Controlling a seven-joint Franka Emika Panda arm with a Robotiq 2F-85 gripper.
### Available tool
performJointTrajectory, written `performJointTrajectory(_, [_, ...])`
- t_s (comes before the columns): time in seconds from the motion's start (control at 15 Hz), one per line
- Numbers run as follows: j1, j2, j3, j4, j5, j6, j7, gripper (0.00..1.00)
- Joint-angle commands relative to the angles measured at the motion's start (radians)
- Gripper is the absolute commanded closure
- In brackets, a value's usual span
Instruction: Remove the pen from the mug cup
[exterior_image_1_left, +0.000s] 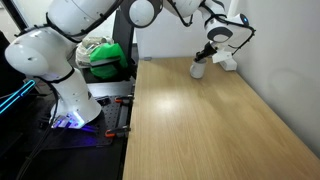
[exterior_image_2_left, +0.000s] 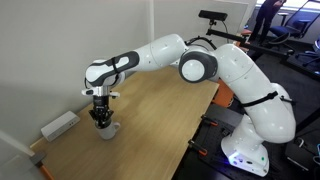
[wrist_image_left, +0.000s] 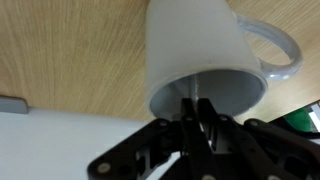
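Hand (wrist_image_left: 197, 108) above mug cup (wrist_image_left: 195, 45), tips inside

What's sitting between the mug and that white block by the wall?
Nothing: in an exterior view, only bare wooden table separates the mug and the white block.

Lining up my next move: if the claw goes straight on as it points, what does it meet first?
Probably the mug cup: the claw points into its open mouth, so the mug's inside comes first. Depth is unclear.
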Motion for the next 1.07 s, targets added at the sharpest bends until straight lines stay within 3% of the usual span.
performJointTrajectory(0.0, [-0.017,-0.012,0.018,0.019,0.011,-0.017,0.038,0.97])
performJointTrajectory(1.0, [-0.06,-0.213,0.045,-0.148,0.123,0.074,0.097,0.97])
